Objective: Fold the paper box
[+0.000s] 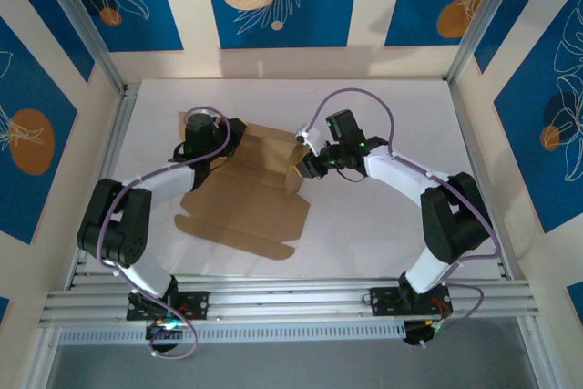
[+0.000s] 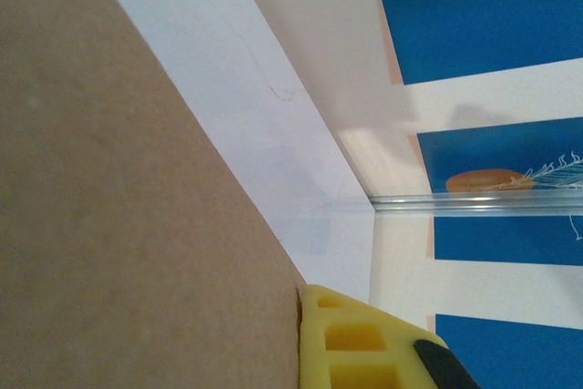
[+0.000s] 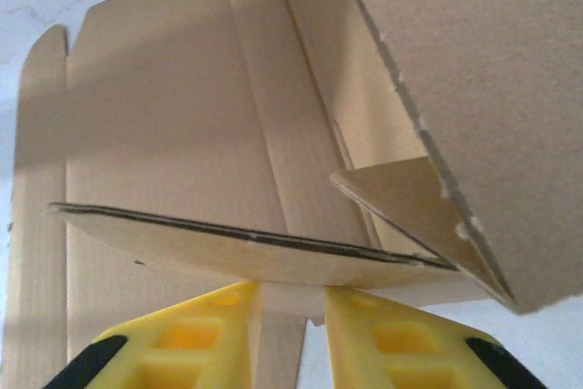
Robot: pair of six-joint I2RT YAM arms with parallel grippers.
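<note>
The paper box (image 1: 241,211) is a brown die-cut cardboard sheet lying mostly flat on the white table. One flap (image 1: 294,168) on its right side stands up. My right gripper (image 1: 307,159) is at that flap. In the right wrist view its yellow fingers (image 3: 205,325) are a narrow gap apart, with a strip of the paper box (image 3: 164,116) between them and the flap's edge lying across the tips. My left gripper (image 1: 221,138) is at the sheet's far left corner. Up close, the cardboard (image 2: 109,207) meets one yellow finger (image 2: 355,334), and the other finger is hidden behind it.
Aluminium rails (image 1: 291,302) run along the near edge by the arm bases. Upright frame posts (image 1: 478,34) and blue-patterned walls close in the back and sides. Bare white table (image 1: 401,116) lies to the right and behind the sheet.
</note>
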